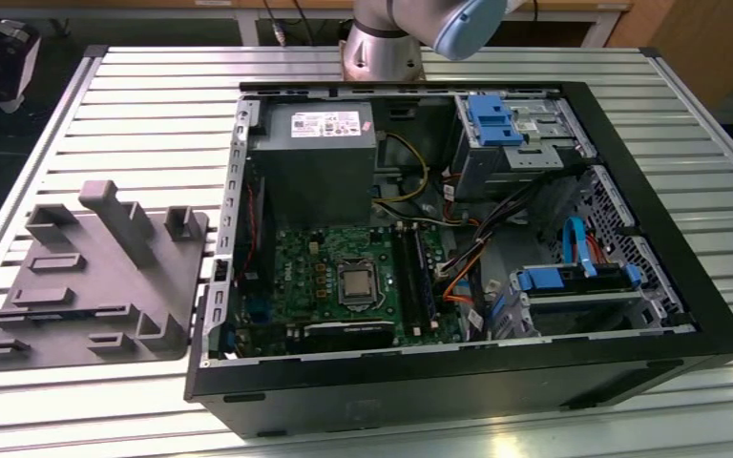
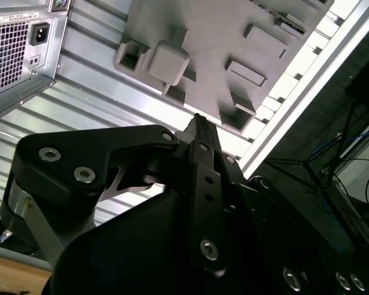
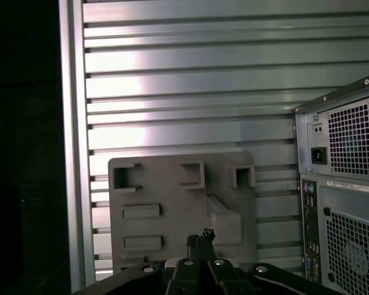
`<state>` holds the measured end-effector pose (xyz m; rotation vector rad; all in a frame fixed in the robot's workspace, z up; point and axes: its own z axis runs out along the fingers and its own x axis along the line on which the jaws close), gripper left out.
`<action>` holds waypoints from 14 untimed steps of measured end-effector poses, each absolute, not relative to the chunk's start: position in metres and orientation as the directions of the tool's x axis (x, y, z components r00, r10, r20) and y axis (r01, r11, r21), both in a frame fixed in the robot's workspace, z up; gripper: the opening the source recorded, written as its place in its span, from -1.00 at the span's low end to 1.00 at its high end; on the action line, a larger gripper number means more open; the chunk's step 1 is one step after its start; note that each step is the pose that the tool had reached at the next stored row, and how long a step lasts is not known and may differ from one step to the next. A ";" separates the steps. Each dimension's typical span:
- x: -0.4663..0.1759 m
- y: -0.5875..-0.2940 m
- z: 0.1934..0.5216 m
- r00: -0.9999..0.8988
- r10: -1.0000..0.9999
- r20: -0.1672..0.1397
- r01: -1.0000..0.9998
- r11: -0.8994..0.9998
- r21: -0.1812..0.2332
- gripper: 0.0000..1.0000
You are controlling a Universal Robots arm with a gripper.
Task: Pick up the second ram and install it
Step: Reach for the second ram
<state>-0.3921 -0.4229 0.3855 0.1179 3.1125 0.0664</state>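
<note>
On the exterior view's left, a grey holder tray (image 1: 99,277) is lying flat on the slatted metal desk (image 1: 150,95), its posts and pockets facing up. Just beside it, toward the exterior view's right, an open computer case (image 1: 672,315) is lying on its side. Inside, a grey power supply (image 1: 316,153) is sitting at the far end and a green motherboard (image 1: 328,277) is lying nearer the camera, with the processor socket (image 1: 356,281) at its middle. The second ram is standing in the long narrow holder of the tray, while just right of that socket another ram (image 1: 431,286) is showing as a thin dark-blue stick standing on edge among the long black slots (image 1: 412,272); how deeply it is sitting cannot be told. Further right, blue drive brackets (image 1: 571,279) are lining the bays. The arm (image 1: 392,33) is rising at the far edge of the desk, behind the case.

In both wrist views the claw (image 2: 198,120) (image 3: 201,235) is hanging clenched, its fingertips pressing together, above the tray (image 2: 209,43) (image 3: 172,196) and well apart from it. The vented rear panel of the case (image 2: 18,49) (image 3: 344,184) is standing beside the tray.
</note>
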 end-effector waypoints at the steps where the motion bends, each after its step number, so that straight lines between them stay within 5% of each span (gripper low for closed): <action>1: -0.393 -0.423 0.385 -0.997 0.076 -0.024 0.075 0.996 0.044 -0.79; 14: -0.398 -0.425 0.384 -0.997 0.076 -0.024 0.075 0.996 0.044 -0.79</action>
